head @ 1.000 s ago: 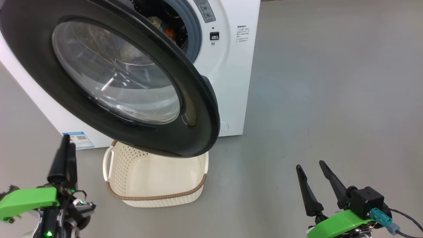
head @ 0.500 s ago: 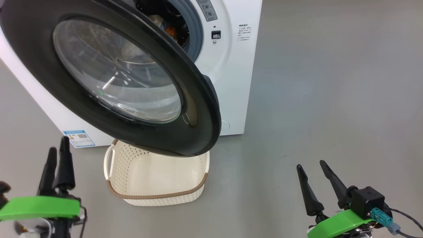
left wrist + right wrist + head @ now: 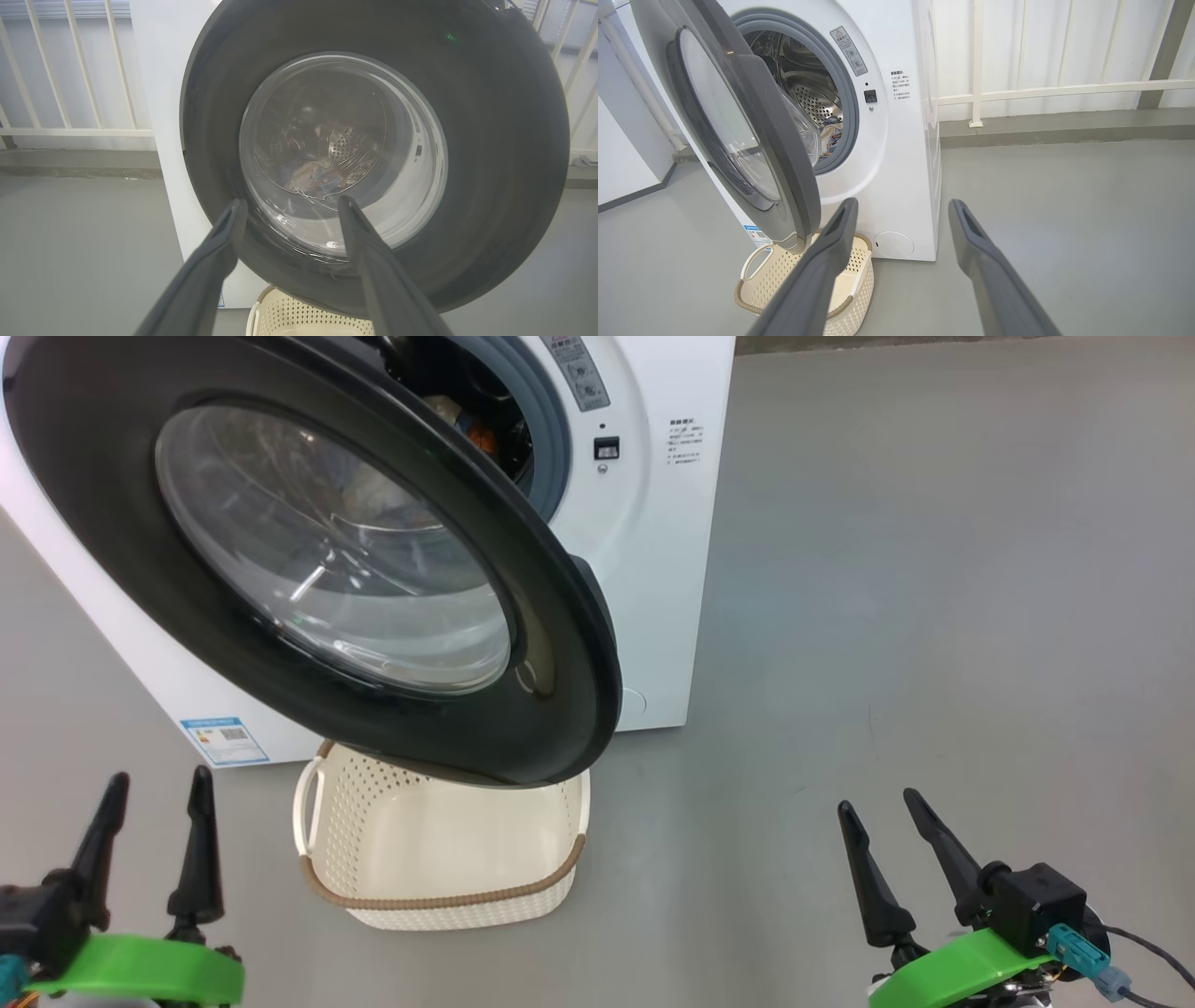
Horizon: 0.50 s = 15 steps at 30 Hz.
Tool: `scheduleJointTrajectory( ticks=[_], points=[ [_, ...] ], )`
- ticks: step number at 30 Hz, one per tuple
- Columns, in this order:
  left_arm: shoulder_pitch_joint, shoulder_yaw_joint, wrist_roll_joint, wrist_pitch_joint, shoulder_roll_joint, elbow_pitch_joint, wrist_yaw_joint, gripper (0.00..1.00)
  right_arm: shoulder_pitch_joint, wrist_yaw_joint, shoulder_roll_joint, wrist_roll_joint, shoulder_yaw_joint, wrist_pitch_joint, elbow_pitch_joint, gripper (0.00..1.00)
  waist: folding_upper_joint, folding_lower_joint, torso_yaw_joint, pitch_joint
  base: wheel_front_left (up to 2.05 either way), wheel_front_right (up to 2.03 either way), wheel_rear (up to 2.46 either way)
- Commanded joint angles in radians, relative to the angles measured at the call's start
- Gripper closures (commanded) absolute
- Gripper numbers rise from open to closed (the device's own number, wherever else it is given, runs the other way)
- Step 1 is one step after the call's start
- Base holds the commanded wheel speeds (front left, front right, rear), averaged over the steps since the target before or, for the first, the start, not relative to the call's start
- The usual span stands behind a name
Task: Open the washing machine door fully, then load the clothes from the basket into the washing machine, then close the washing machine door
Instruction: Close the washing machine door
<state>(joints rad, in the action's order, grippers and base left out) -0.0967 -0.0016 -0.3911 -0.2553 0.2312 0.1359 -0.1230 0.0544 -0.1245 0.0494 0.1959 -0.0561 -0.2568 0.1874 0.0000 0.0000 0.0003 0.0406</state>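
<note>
change: our left hand (image 3: 159, 777) drops back from the door (image 3: 560, 644), fingers now apart | right hand (image 3: 876, 801) apart, idle | basket (image 3: 439, 896) looks empty, clothes (image 3: 830, 133) inside the washer (image 3: 653, 569) | door ajar; we judge closing remains

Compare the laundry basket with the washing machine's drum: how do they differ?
The basket sits empty; the drum holds clothes. The basket is cream plastic, the drum shiny steel. The basket opens upward on the floor; the drum opens forward, behind the partly open door. Both have perforated walls.
</note>
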Motion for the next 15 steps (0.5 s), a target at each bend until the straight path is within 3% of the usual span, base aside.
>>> scheduleJointTrajectory(
  ticks=[1,8,15],
  points=[
    [-0.007,0.059,0.063,-0.006,0.018,-0.040,0.002,0.00,-0.002,-0.006,0.001,0.000,-0.025,-0.005,-0.025,0.00,0.0000,0.0000,-0.004,-0.005,0.00,0.00,0.00],
    [0.083,0.098,0.182,-0.006,-0.044,-0.083,0.001,0.00,-0.009,-0.006,0.001,-0.003,-0.029,-0.005,-0.032,0.00,0.0000,0.0000,-0.016,-0.009,0.00,0.00,0.00],
    [0.145,0.119,0.219,-0.006,-0.091,-0.104,-0.002,0.00,-0.015,-0.006,0.001,-0.007,-0.026,-0.005,-0.040,0.00,0.0000,0.0000,-0.026,-0.013,0.00,0.00,0.00]
  ],
)
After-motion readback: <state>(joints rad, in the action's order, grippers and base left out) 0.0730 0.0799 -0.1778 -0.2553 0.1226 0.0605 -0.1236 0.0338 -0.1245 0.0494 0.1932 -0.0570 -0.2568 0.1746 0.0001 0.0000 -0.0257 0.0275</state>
